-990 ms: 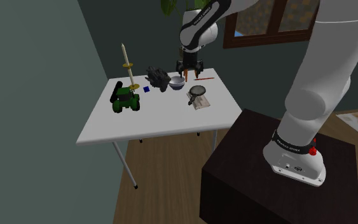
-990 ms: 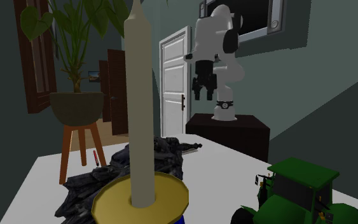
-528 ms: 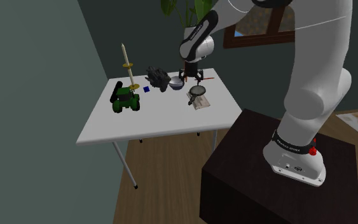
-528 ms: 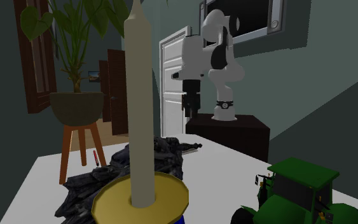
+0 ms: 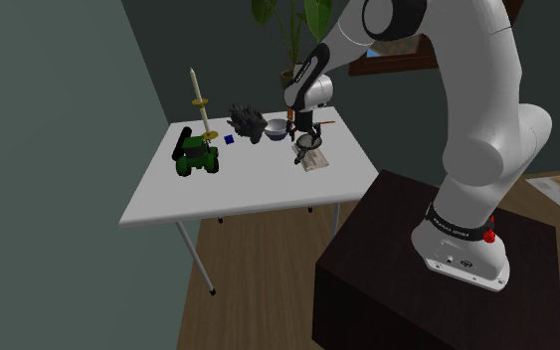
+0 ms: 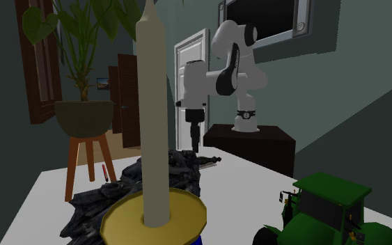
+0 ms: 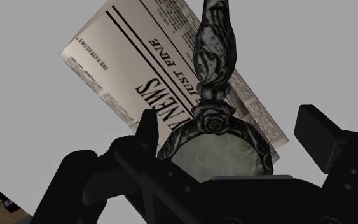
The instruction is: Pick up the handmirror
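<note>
The arm [image 5: 486, 99] has come down lower over the white table [image 5: 248, 179] than a second ago and bends forward. Its gripper [image 7: 230, 124] points downward with fingers spread apart on both sides of the handmirror [image 7: 217, 146], which lies on a newspaper [image 7: 126, 63].

White arm [image 5: 486, 89] arched high and reaching forward, tool [image 5: 307, 132] pointing down, its black fingers [image 7: 327, 140] standing apart
</note>
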